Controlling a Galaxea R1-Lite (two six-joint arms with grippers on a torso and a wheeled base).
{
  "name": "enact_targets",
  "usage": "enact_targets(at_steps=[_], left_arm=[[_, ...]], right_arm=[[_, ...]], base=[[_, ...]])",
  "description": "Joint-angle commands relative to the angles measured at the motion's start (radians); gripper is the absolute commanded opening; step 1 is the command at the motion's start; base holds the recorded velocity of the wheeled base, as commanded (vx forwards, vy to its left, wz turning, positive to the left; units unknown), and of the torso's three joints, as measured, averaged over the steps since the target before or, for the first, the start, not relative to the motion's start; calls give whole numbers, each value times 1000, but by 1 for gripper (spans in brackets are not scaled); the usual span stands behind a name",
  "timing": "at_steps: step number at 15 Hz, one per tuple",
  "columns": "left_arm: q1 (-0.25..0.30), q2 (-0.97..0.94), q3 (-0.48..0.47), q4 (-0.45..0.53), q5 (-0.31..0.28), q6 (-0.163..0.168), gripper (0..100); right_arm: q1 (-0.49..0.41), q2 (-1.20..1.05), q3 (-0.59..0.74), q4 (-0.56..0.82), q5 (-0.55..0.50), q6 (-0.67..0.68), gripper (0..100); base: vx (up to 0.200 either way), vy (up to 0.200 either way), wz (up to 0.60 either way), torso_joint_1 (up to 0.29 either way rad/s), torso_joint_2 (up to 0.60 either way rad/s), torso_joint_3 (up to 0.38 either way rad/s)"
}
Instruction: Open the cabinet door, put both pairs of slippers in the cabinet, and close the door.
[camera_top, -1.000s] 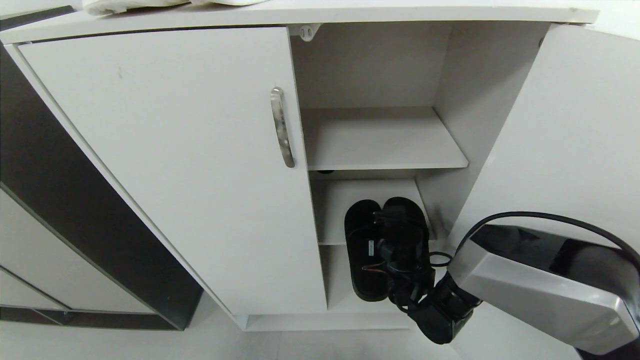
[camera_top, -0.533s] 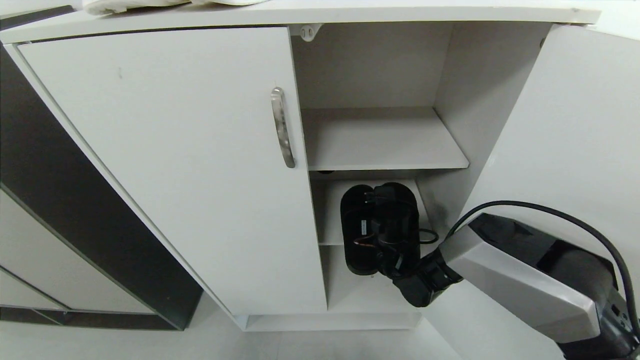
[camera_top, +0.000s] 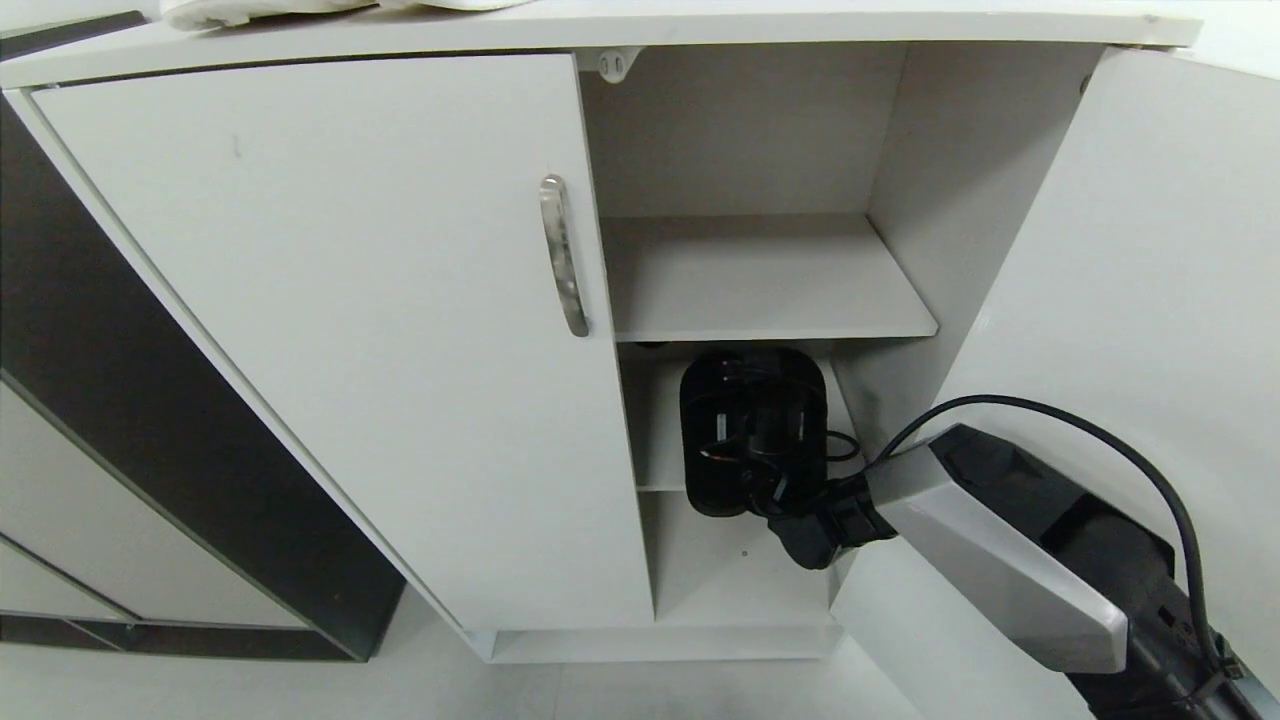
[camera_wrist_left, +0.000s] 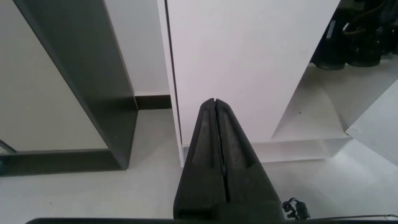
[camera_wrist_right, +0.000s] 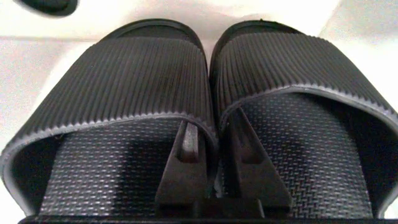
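Right arm has pushed further in over the last second: black slippers (camera_top: 752, 430) went from the bottom compartment's mouth up and back into the middle compartment of the cabinet (camera_top: 900, 150). Toes sit under the upper shelf (camera_top: 760, 285), heels at the front edge. Right gripper (camera_wrist_right: 215, 158) is clamped on the two inner strap edges, pair side by side. Right door (camera_top: 1140, 260) open, left door (camera_top: 320, 300) shut. Left gripper (camera_wrist_left: 215, 109) hangs out front near the floor, fingers pressed together, holding nothing.
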Motion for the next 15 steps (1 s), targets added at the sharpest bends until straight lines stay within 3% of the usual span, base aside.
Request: enact_targets(at_steps=[1, 12, 13, 15], left_arm=[[0, 1, 0, 0, 0, 0, 0], [0, 1, 0, 0, 0, 0, 0], [0, 1, 0, 0, 0, -2, 0], [0, 1, 0, 0, -2, -2, 0]], right_arm=[[-6, 16, -7, -1, 0, 0, 0], [-18, 44, -45, 1, 1, 1, 0], [-18, 45, -45, 1, 1, 0, 100], [-16, 48, -42, -1, -2, -3, 100]], base=[[0, 0, 0, 0, 0, 0], [0, 0, 0, 0, 0, 0], [0, 0, 0, 0, 0, 0], [0, 0, 0, 0, 0, 0]])
